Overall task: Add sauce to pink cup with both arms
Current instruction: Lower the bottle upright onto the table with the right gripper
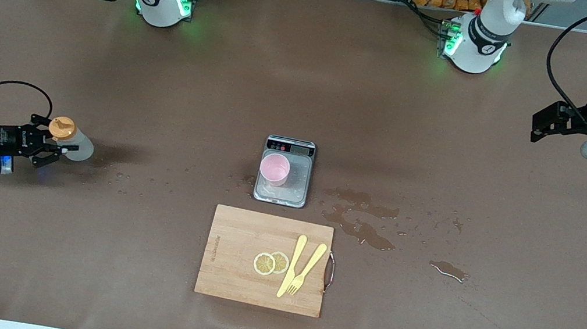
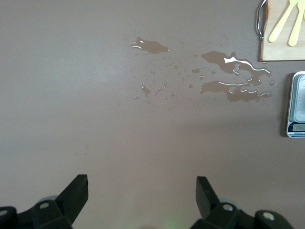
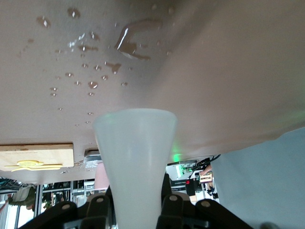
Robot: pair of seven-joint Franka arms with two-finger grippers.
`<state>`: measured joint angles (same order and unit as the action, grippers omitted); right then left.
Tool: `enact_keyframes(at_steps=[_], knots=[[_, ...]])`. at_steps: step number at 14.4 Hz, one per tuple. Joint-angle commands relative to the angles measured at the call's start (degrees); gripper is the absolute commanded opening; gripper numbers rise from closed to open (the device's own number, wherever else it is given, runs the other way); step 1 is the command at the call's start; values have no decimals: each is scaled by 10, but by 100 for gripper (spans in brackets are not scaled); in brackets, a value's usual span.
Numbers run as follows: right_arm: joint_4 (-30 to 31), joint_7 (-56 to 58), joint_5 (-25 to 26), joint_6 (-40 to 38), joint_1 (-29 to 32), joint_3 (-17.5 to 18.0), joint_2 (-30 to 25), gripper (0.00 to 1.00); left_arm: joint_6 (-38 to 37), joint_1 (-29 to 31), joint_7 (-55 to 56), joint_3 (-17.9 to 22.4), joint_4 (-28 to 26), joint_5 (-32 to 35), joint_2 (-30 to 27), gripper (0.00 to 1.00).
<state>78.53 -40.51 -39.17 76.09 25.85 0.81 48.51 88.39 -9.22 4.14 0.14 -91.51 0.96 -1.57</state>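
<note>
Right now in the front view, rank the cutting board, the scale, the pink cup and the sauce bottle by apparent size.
1. cutting board
2. scale
3 and 4. pink cup and sauce bottle: too alike to rank, and the right tool covers part of the bottle.

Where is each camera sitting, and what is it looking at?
Front view: high across the table, facing both arms; right pincer grips the sauce, left pincer waits open over bare table.
Left wrist view: looks down past its open fingers at spills.
Right wrist view: looks along the sauce.
Shared: the scale and cutting board.
</note>
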Motion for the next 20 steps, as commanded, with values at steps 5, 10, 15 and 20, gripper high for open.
enact_keyframes(at_steps=[5,10,15,20], knots=[[-4,94,-15,-2,32,9,48,31,-7,-1,-4,-1,11,3,4,100],[-2,119,-14,3,46,9,68,36,-8,2,-4,-1,12,3,3,100],[-7,119,-11,3,45,8,70,100,-8,-1,-4,-1,12,3,3,100],[-28,117,4,2,40,6,62,100,-9,-1,-4,-1,12,3,0,100]])
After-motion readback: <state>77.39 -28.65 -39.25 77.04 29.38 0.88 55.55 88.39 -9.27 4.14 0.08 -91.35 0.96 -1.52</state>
